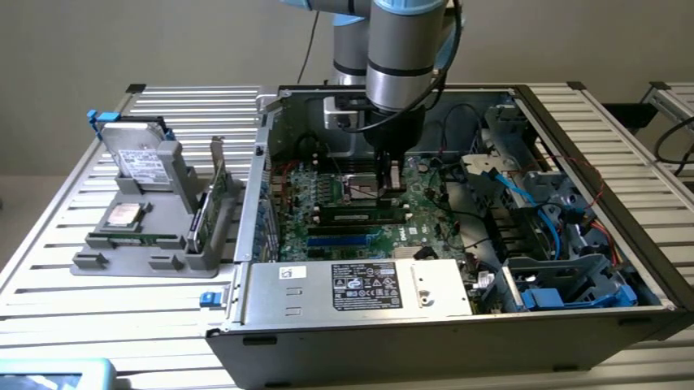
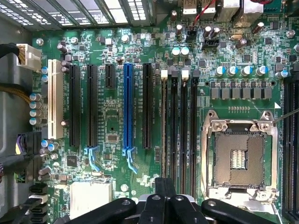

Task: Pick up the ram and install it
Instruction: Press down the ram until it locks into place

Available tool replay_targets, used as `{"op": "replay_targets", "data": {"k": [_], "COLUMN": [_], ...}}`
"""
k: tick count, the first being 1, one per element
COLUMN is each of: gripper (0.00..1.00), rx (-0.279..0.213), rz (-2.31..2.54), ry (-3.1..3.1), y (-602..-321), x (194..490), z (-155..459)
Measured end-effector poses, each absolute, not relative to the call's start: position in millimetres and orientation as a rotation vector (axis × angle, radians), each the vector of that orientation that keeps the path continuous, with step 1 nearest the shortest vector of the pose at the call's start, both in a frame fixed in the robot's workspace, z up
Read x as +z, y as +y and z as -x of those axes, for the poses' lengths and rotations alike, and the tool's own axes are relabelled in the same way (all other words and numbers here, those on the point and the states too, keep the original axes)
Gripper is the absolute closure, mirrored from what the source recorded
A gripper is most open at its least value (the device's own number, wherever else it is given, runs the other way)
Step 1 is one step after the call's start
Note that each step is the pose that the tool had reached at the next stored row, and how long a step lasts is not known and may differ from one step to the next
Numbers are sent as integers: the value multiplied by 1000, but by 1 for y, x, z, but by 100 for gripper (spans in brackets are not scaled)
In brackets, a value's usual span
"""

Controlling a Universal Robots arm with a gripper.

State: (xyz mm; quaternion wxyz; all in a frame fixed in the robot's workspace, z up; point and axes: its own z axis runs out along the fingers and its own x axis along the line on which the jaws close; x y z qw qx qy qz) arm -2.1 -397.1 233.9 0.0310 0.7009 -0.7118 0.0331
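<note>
Slatted metal table (image 1: 65, 252) — computer case (image 1: 434, 325), perhaps parts stand (image 1: 146, 256)

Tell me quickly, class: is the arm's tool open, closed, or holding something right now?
Tool: closed, over the motherboard inside the computer case; it holds nothing.

Readable text: DELL on the motherboard

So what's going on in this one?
The arm reaches into an open PC case, with its shut gripper low over the motherboard, near the CPU socket. The ram lies along the memory slots, apart from the gripper. Whether it is fully seated can't be told.
</note>
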Motion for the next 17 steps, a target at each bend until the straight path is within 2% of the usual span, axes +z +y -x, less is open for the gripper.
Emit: {"op": "replay_targets", "data": {"k": [17], "gripper": [89], "rx": [97], "rz": [-2160], "ry": [-2197], "y": [-396], "x": [228], "z": [2]}}
